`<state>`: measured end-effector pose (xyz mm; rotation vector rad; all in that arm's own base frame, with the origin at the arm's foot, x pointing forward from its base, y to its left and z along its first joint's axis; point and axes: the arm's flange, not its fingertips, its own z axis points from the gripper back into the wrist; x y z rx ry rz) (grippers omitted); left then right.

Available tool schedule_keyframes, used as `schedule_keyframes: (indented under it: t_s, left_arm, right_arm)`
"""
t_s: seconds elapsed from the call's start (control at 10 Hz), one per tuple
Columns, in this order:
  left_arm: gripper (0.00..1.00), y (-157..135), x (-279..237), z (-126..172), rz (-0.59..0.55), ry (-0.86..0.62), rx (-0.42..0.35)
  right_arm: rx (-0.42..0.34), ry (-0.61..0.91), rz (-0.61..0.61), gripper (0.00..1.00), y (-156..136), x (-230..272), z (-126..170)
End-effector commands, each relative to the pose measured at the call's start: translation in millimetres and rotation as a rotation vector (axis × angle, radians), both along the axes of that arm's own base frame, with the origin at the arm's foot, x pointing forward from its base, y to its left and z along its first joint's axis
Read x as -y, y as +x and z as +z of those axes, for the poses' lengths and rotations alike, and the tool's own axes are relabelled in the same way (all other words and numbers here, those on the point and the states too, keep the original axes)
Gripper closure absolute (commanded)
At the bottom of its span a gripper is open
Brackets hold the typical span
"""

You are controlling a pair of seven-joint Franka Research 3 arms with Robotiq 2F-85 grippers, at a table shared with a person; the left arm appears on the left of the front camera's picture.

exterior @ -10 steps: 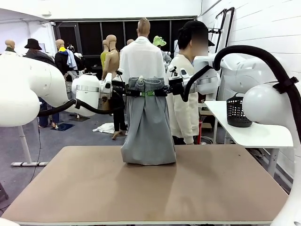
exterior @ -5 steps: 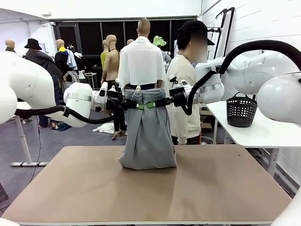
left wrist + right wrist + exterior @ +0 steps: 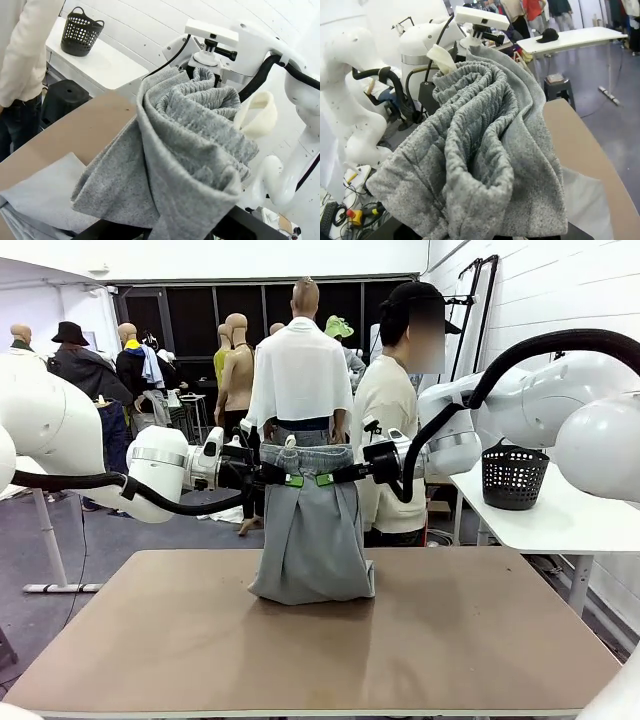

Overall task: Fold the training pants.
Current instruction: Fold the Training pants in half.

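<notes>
Currently both grippers, left gripper (image 3: 283, 478) and right gripper (image 3: 332, 478), are clamped on the training pants (image 3: 312, 540) waistband mid-frame, hem resting on the table (image 3: 480, 640); next: lay them flat.

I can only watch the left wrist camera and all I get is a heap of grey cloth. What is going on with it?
Observer: Both arms hold the training pants up by the waistband, the left gripper and the right gripper shut on it.
Operator: Is it all in the air?
Observer: No, the lower end rests bunched on the table.
Operator: Anyone nearby?
Observer: A person stands behind the table's far edge, beside the hanging pants.
</notes>
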<state>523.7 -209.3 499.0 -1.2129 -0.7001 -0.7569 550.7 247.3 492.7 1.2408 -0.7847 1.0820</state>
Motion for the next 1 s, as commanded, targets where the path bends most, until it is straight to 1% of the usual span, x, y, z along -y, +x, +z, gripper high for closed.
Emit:
schedule_keyframes:
  t_s: [0.0, 0.3, 0.4, 0.6, 0.7, 0.8, 0.9]
  left_arm:
    - [1.00, 3.2, 0.2, 4.6, 0.002, 0.004, 0.013]
    - [1.00, 0.5, 0.1, 0.6, 0.000, 0.000, 0.001]
    - [1.00, -7.8, -3.4, -9.6, 0.017, -0.011, -0.036]
    - [1.00, -24.9, -5.5, -24.1, 0.028, -0.028, -0.128]
    - [1.00, -37.3, -6.2, -32.9, 0.029, -0.016, -0.200]
    - [1.00, -44.6, -7.6, -37.4, 0.029, -0.018, -0.241]
    - [1.00, -55.5, -6.2, -46.0, 0.023, -0.006, -0.292]
  right_arm:
    - [0.008, 0.001, 0.000, 1.00, 1.7, 0.2, 3.8]
    - [0.002, 0.000, 0.000, 1.00, 0.3, 0.1, 0.8]
    - [-0.027, 0.016, -0.015, 1.00, -3.5, 3.8, -9.2]
    - [-0.109, 0.028, -0.027, 1.00, -15.5, 7.1, -29.1]
    - [-0.149, 0.034, -0.037, 1.00, -28.3, 9.9, -42.0]
    - [-0.168, 0.038, -0.046, 1.00, -36.2, 11.4, -49.7]
    - [-0.204, 0.043, -0.057, 1.00, -49.1, 14.5, -64.0]
